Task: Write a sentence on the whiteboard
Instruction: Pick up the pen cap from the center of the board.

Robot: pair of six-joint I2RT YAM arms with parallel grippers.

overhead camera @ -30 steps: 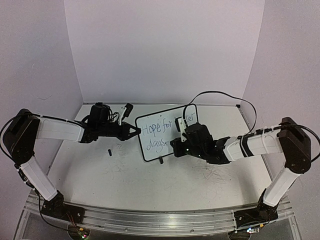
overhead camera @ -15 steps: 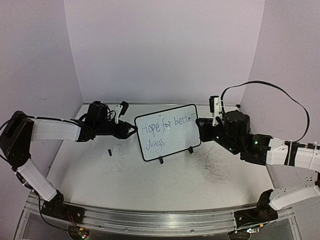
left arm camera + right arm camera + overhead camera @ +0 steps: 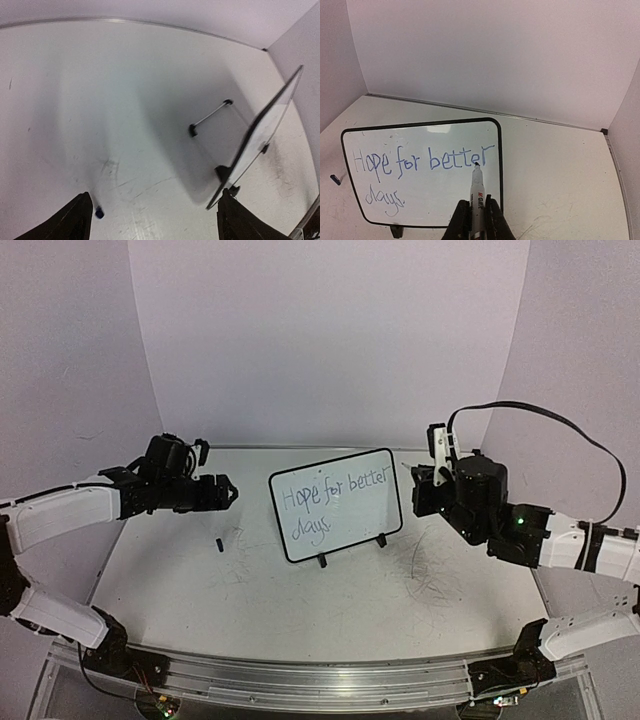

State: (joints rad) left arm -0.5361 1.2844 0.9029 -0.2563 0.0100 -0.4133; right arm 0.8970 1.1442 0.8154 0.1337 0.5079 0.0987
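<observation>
- Left of the whiteboard (image 3: 335, 505), my left gripper (image 3: 222, 492) hovers level, jaws spread and empty; swinging inward could topple the board.
- Whiteboard itself stands tilted on its feet, the sentence (image 3: 330, 502) looking finished.
- Right of it, my right gripper (image 3: 425, 485) clamps the marker (image 3: 477, 190), tip aimed boardward; drifting in could smear "better".
</observation>
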